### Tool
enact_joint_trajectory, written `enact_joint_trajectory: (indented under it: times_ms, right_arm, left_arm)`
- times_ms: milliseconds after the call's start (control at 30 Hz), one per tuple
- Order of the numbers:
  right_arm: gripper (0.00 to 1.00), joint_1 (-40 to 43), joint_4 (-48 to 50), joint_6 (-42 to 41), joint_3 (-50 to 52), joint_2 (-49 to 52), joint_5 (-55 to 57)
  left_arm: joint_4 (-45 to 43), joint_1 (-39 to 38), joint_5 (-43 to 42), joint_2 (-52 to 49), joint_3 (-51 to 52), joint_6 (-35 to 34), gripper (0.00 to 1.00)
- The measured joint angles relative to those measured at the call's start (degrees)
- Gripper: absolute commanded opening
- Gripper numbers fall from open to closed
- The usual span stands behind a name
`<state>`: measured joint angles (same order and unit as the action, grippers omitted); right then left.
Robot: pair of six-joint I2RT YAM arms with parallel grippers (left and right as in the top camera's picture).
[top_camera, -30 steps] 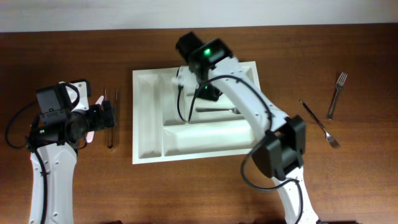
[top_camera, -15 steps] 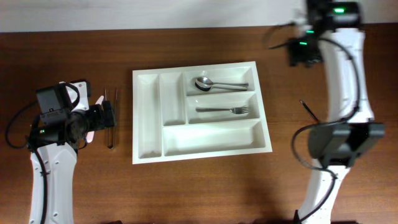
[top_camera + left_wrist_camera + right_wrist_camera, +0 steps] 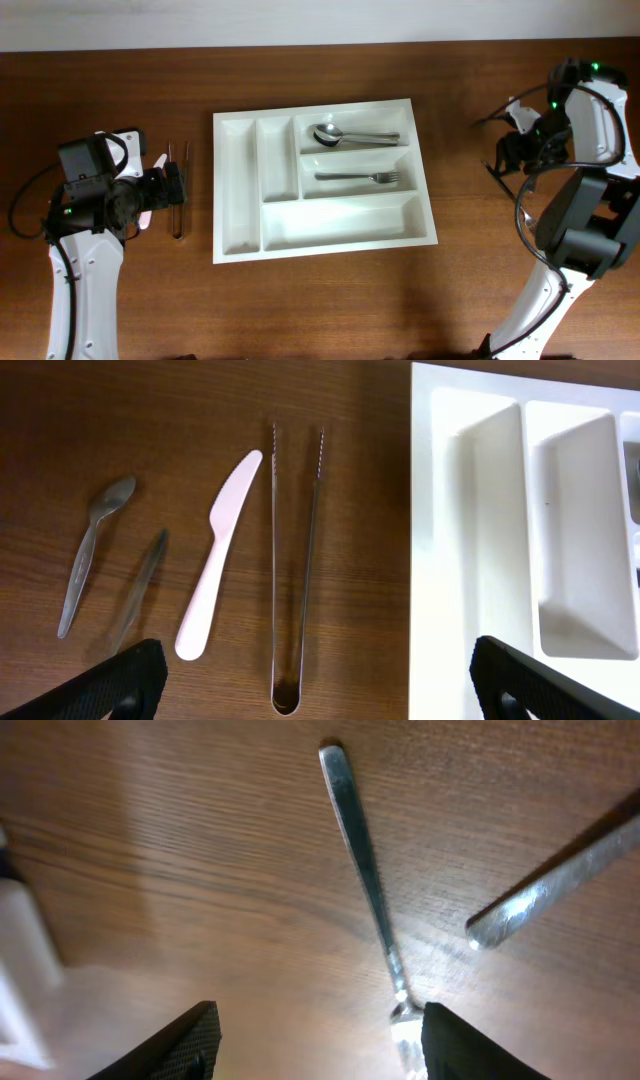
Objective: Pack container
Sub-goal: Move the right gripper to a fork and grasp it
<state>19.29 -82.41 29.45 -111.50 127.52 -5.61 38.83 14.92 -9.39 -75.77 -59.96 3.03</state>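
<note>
Hovering over the dark wooden table [image 3: 320, 310], left gripper [image 3: 320, 672] and right gripper [image 3: 325, 1040] gape — seemingly empty.

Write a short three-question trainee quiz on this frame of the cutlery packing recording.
1. True or false: the large white rectangular plastic cutlery tray has a silver metal fork in its middle long compartment.
2. The right gripper hovers over: A) a steel fork on the bare table; B) a white spoon; C) a red cup.
3. Fill in: between the pink plastic knife and the tray lie long metal ____.
Key: 1 true; 2 A; 3 tongs.
</note>
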Motion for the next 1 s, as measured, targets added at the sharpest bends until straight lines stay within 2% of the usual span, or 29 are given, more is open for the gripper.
enact_joint_trajectory:
  times_ms: [233,500,833,1000]
  right_arm:
    - [0.65,3.61,4.46,8.22,3.45,0.07,1.11]
    - [0.64,5.51,4.81,10.91,5.97,0.09,-0.15]
    - [0.60,3.87,9.70,7.96,11.37,0.09,1.49]
    - [0.50,3.87,12.15,5.33,13.90,0.09,2.38]
  left_arm:
    - [0.00,0.00,0.00,0.00,0.02,0.00,0.99]
    - [0.00,0.00,0.00,0.00,0.02,0.00,0.99]
    - [0.00,0.00,0.00,0.00,0.00,0.00,0.99]
    - [0.00,0.00,0.00,0.00,0.00,0.00,0.99]
